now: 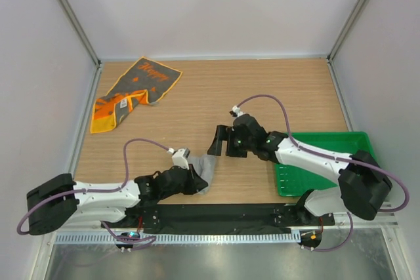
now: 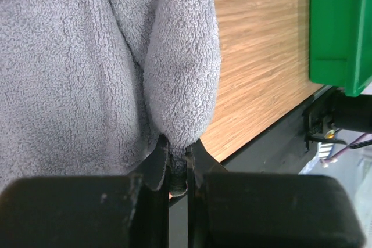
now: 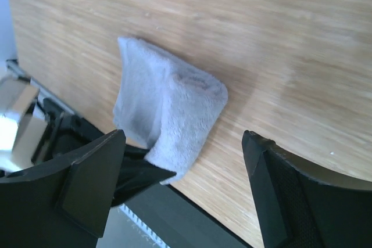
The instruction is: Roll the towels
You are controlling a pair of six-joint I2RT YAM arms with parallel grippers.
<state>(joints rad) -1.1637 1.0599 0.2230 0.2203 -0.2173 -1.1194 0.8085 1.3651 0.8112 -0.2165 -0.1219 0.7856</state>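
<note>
Step in hand, as I judge it: rolling the light grey towel (image 1: 207,170), which sits at the 6 o'clock edge of the table (image 1: 262,90), just ahead of the arm bases. It is doubled into a thick bundle with soft corners and a rounded fold; whether that counts as a finished roll I cannot tell. Left gripper (image 2: 177,164): jaws nearly together, pinching a lobe of the terry cloth at its near end. Right gripper (image 1: 224,142): jaws spread wide, holding nothing, hovering just at 1 o'clock of the bundle. Dark grey towel with orange print (image 1: 134,90) lies untouched at 10 o'clock, mostly flat, one end turned over to show the orange back. Green plastic tray (image 1: 328,140) at 4 o'clock: rigid, ridged floor. Grey towel is looped pile, limp and probably springy; table is smooth wood-grain, so cloth likely slides on it. Next move, in my view, calls for the free right gripper to pin or tuck the loose side while the left turns the cloth over, holding tension so the roll does not spring open
</note>
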